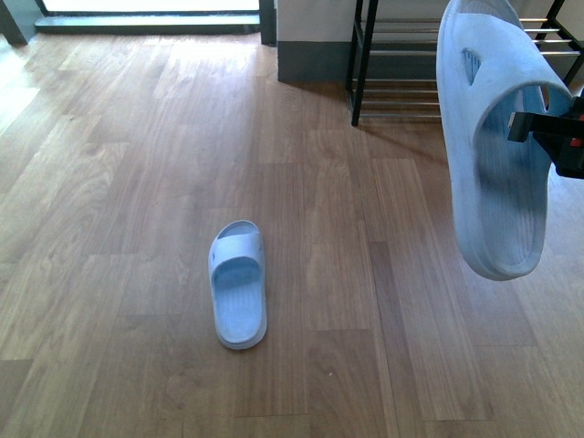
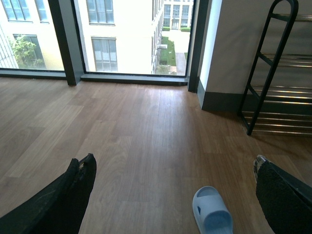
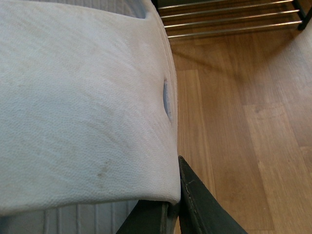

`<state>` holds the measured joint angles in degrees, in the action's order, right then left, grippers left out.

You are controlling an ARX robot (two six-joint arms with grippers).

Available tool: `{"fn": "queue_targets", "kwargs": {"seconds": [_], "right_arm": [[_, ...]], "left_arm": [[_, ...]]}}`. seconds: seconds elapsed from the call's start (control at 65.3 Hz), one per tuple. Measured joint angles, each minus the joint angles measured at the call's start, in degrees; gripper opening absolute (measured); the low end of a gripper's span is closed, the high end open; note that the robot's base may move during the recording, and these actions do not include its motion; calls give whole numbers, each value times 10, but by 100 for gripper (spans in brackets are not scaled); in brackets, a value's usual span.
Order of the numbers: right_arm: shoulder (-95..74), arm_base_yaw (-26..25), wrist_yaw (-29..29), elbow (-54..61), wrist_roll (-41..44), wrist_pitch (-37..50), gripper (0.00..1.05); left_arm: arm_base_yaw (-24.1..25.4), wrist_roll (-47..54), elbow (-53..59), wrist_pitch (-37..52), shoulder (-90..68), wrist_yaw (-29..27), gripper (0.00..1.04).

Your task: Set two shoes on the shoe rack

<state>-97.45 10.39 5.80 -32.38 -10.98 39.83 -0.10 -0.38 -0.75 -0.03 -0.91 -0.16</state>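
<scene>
Hanging upright in the air, one pale blue moulded slide [image 1: 493,182] is clamped by its strap in the right gripper [image 1: 534,128], ribbed footbed showing. A second, matching slide [image 1: 238,285] lies flat on the wood-plank floor [image 1: 137,182], well apart. The shoe rack [image 1: 401,87], thin black frame with silvery rods, stands at the floor's far right edge. The left gripper [image 2: 171,163] gapes wide.

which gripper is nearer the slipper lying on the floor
Left. The open left gripper is well back from the floor slipper; the right gripper is raised by the shoe rack, holding the other slipper.
</scene>
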Motion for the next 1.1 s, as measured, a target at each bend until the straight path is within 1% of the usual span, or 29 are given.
{"fn": "queue_targets", "kwargs": {"seconds": [0.429,0.766,0.796,0.812,0.827,0.842,0.858,0.873,0.919,0.965,1.011,1.026,1.057,1.072,1.103], "right_arm": [[0,-10,10,1,0,0,1],[-1,-8,5,1,0,0,1],[-1,-7,4,1,0,0,1],[-1,-7,4,1,0,0,1],[-1,-7,4,1,0,0,1],[-1,-7,4,1,0,0,1],[-1,-7,4,1,0,0,1],[-1,-7,4,1,0,0,1],[-1,-7,5,1,0,0,1],[-1,-7,4,1,0,0,1],[-1,-7,4,1,0,0,1],[-1,-7,4,1,0,0,1],[-1,-7,4,1,0,0,1],[-1,-7,4,1,0,0,1],[-1,-7,4,1,0,0,1]], "left_arm": [[0,0,0,0,0,2,95],[0,0,0,0,0,2,95],[-5,-12,-5,-17,-11,-19,95],[-15,-26,-23,-60,-28,-50,95],[-21,-36,-31,-84,-40,-67,95],[-29,-59,-53,-132,-76,-112,95],[-33,-76,-63,-153,-96,-127,95],[-34,-99,-76,-188,-136,-156,95],[-27,-134,-83,-215,-217,-188,95],[-18,-162,-71,-194,-295,-194,95],[-14,-172,-56,-143,-373,-188,95],[-13,-174,-49,-111,-413,-183,95],[-13,-174,-44,-76,-454,-178,95],[-14,-175,-40,-38,-497,-174,95],[-14,-174,-38,0,-540,-172,95]]}}
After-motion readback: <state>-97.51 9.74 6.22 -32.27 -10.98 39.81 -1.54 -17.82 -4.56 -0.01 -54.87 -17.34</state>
